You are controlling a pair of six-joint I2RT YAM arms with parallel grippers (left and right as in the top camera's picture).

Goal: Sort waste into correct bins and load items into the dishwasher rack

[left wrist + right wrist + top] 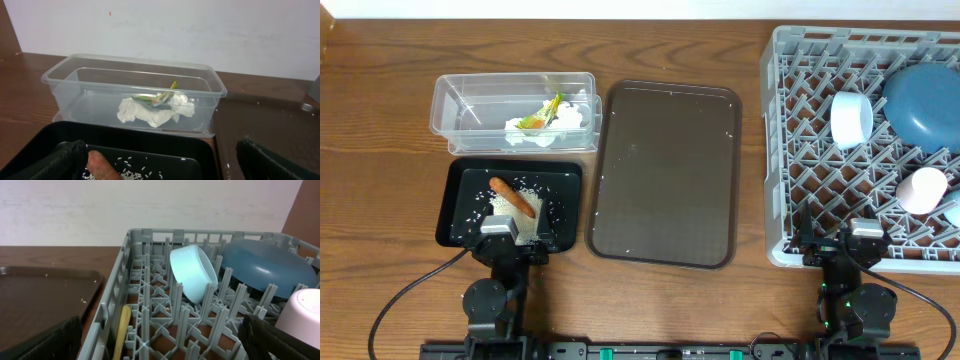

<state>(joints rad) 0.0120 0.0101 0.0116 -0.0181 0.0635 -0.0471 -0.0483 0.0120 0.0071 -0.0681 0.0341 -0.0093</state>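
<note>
The clear tub holds crumpled white tissue and a yellow-orange wrapper; both also show in the left wrist view. The black tray holds the orange stick and loose white rice. The grey rack holds the dark blue bowl, the white bowl on its side, the pink cup, a light blue cup cut off by the frame edge, and the yellow spoon. My left gripper is open over the black tray's near edge. My right gripper is open over the rack's near edge.
A large dark brown serving tray with a few rice grains lies between the bins and the rack. The wooden table extends to the left. A pale wall stands behind the table.
</note>
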